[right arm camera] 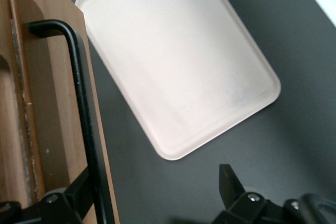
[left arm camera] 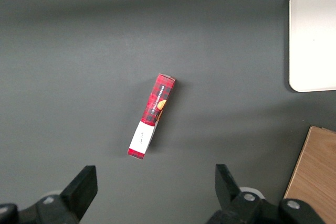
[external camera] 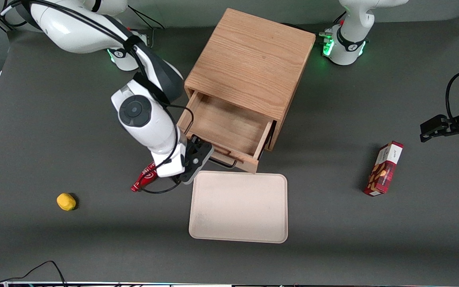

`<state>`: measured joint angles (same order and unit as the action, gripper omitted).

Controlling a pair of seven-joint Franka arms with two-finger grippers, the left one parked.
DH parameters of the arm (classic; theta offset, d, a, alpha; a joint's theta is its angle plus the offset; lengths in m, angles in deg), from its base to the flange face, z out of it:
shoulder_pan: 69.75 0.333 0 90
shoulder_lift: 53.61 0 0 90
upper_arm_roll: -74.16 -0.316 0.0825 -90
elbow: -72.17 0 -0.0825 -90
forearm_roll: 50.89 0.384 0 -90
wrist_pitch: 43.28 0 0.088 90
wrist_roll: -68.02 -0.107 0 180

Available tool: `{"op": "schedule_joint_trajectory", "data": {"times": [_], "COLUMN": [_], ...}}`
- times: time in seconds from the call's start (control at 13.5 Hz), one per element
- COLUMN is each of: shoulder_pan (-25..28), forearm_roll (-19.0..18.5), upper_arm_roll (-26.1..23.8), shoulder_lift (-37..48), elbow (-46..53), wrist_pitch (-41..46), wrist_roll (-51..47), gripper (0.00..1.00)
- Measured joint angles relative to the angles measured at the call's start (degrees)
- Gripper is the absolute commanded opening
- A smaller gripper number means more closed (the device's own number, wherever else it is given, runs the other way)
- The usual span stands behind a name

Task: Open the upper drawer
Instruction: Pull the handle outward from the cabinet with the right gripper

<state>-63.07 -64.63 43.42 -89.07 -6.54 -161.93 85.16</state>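
The end effector (external camera: 198, 156) is hovering with its fingers spread above the black handle (right arm camera: 79, 98) of the upper drawer (external camera: 225, 129), the bar not between them, not visibly pinching it. The drawer is standing pulled well out of the cabinet (external camera: 249, 59), its front nearly touching the tray (external camera: 238, 207) on the desk (external camera: 333, 223). The handle's long axis is running below the fingers, so any further pull would go straight toward the tray.

Robot lab: bench-mounted arms on grey mat (external camera: 54, 119).
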Motion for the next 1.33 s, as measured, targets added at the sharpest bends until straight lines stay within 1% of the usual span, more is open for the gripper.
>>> {"op": "schedule_joint_trajectory", "data": {"times": [0.37,0.52,0.67,0.74,0.96,1.11,1.26,1.33], "shoulder_pan": [-0.28,-0.35,-0.27,-0.27,-0.16,0.02,-1.22,-2.18], "forearm_roll": [0.00,0.01,0.25,0.74,3.84,7.51,11.00,11.72], "upper_arm_roll": [1.41,1.59,1.46,1.22,-0.55,-1.56,-1.52,-1.47], "shoulder_lift": [-3.68,-4.33,-4.41,-4.41,-3.88,-2.04,0.37,1.24], "elbow": [6.03,7.05,7.41,7.56,8.29,9.80,10.46,10.70], "wrist_pitch": [0.23,0.40,0.50,0.52,0.72,2.51,5.50,8.37], "wrist_roll": [2.32,2.40,1.32,-0.71,-13.61,-20.77,-22.47,-22.55], "gripper": [1.00,1.00,1.00,1.00,1.00,1.00,1.00,1.00]}}
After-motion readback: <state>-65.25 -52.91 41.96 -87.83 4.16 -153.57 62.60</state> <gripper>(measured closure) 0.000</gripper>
